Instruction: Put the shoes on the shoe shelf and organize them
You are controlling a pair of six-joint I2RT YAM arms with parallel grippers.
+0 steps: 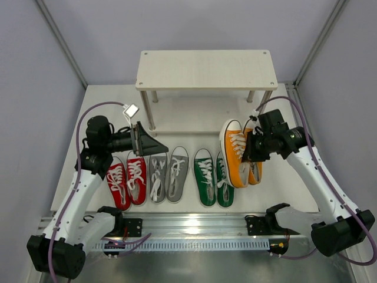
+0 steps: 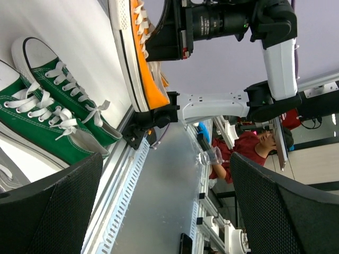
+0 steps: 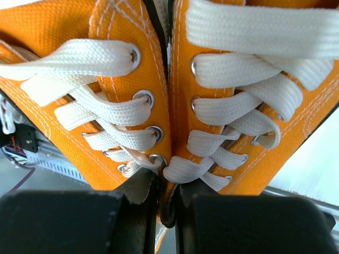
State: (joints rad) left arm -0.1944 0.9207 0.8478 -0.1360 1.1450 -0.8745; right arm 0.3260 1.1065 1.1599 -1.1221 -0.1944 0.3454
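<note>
I see a clear gap under the top board of the shoe shelf (image 1: 206,69), upper centre. The red pair (image 1: 136,177), grey pair (image 1: 177,174) and green pair (image 1: 205,177) wall off the lower middle; the orange pair (image 1: 235,150) hangs before the shelf's right legs.

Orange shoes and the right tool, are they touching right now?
Touching. The right wrist view shows the right tool clamped on the inner edges of both orange shoes, with no gap.

Orange pair (image 1: 234,154) in the right claw (image 1: 252,154), beside the green pair (image 1: 213,178), before the shelf (image 1: 206,69)
</note>
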